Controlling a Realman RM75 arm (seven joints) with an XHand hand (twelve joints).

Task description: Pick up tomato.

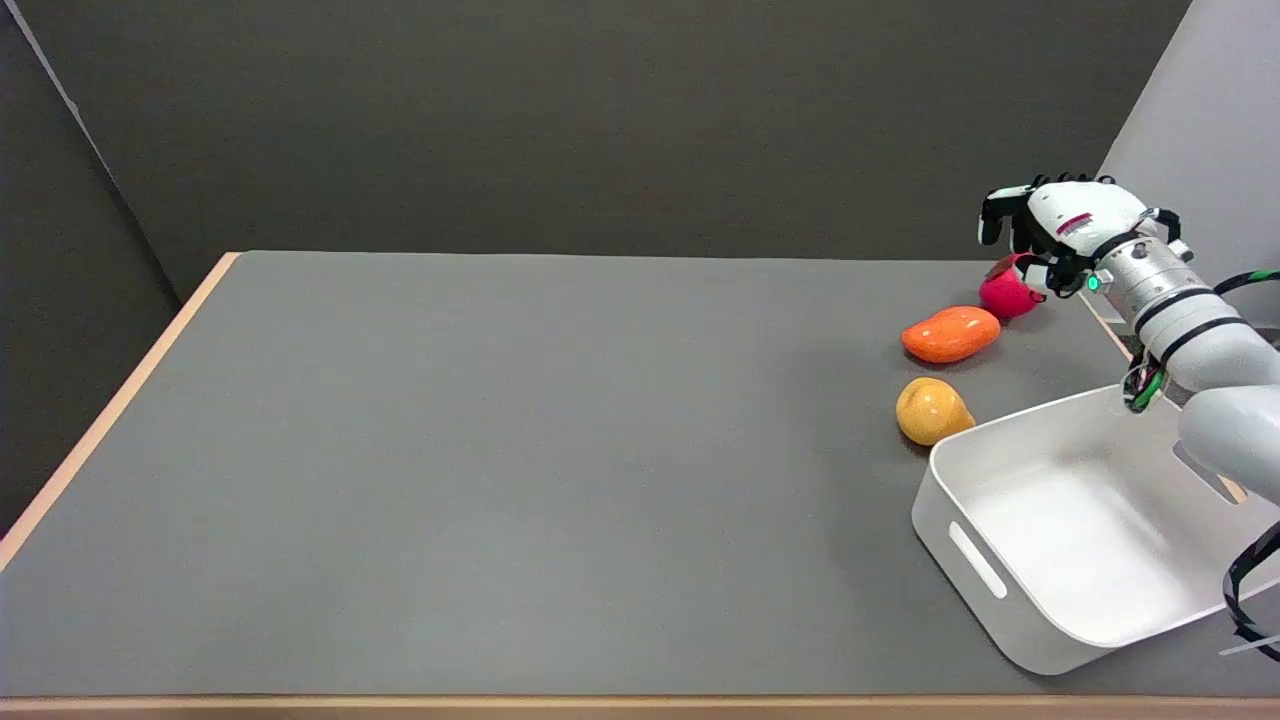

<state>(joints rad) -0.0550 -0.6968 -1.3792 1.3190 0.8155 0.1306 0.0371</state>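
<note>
Your hand hovers over the tomato, grip unclear; it looks light, smooth and slippery, so cup its round sides.

You face a grey bench with a pale wood edge running along its left side and near side. Behind it stands a dark grey wall, plain and matte. A second dark panel closes off your left, slanting away. At the upper right a lighter grey wall catches more light. The bench top is evenly lit, with soft shadows.
</note>
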